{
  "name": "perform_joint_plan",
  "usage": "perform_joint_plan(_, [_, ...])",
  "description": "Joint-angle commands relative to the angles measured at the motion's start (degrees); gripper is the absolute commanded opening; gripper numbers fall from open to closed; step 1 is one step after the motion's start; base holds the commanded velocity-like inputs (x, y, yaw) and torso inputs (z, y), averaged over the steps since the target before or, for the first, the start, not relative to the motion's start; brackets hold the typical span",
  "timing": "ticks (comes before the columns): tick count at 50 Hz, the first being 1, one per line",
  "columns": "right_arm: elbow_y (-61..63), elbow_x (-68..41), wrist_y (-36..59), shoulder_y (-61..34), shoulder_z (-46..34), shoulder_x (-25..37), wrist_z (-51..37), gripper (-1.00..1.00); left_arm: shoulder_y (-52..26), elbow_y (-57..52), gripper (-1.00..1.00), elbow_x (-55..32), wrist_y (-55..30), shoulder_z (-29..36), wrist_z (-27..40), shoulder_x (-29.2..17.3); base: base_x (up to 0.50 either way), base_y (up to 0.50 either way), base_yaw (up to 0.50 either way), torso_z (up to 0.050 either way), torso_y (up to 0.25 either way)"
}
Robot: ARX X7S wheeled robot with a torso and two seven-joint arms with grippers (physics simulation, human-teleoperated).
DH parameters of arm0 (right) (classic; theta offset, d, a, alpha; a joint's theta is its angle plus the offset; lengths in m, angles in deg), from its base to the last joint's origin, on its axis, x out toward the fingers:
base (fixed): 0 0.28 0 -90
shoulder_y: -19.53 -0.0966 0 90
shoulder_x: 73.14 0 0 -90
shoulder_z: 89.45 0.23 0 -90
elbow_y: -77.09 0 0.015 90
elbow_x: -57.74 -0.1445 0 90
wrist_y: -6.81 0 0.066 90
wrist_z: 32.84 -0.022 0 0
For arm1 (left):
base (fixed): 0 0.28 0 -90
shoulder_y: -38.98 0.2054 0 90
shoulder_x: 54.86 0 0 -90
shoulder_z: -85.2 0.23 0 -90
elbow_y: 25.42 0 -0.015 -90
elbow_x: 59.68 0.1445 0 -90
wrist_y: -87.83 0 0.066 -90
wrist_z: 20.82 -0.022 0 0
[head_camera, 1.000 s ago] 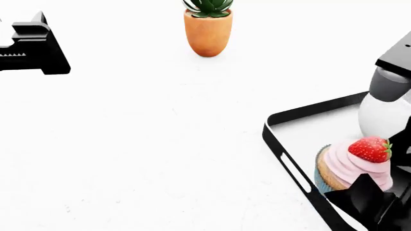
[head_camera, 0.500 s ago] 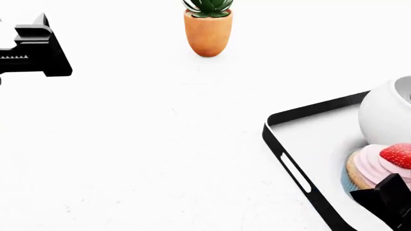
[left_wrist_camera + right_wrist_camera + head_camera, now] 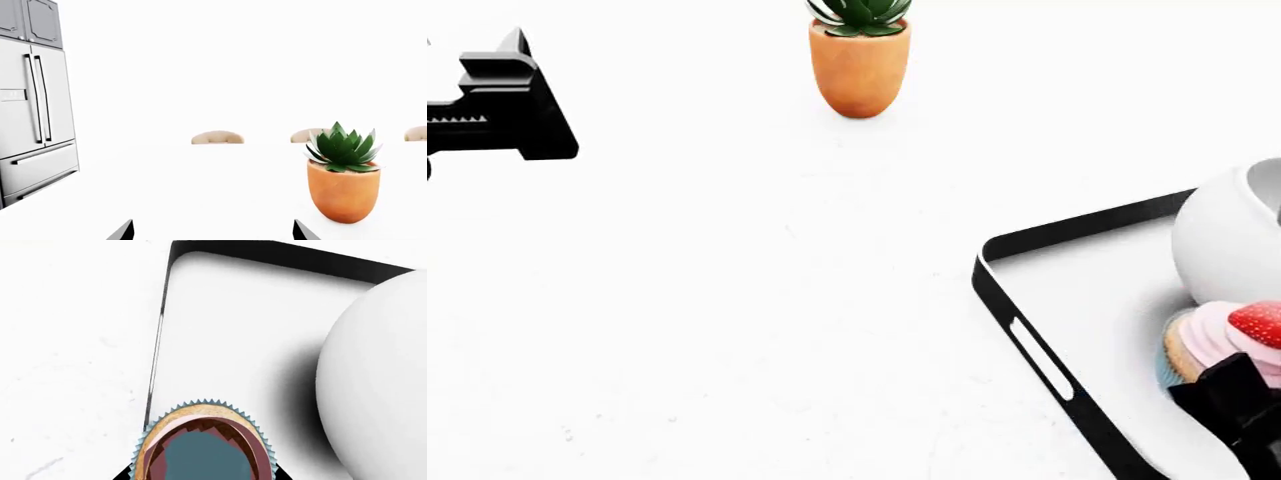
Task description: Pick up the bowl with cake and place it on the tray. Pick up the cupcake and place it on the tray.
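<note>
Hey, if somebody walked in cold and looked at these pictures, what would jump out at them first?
Probably the pink-frosted cupcake with its strawberry, held over the black tray by the right gripper at the head view's lower right, close beside the big white bowl sitting in that tray. Next, the orange plant pot standing alone at the far side of the white table.
</note>
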Motion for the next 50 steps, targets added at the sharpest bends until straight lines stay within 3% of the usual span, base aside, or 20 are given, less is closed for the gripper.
perform_joint_plan(1, [-0.6,5.2,0.5,2.8,2.0,1.8,1.3,-1.0,0.1,-0.1,1.0,0.1,0.1,0.2,0.0,0.0,0.0,0.0,0.0,0.0,0.0])
perform_joint_plan(50, [2.0,16.5,-1.7,10.3,5.8,4.5,8.2,-1.0,-0.1,-0.3,1.0,0.0,0.6,0.7,0.2,-0.2,0.0,0.0,0.0,0.0,0.0])
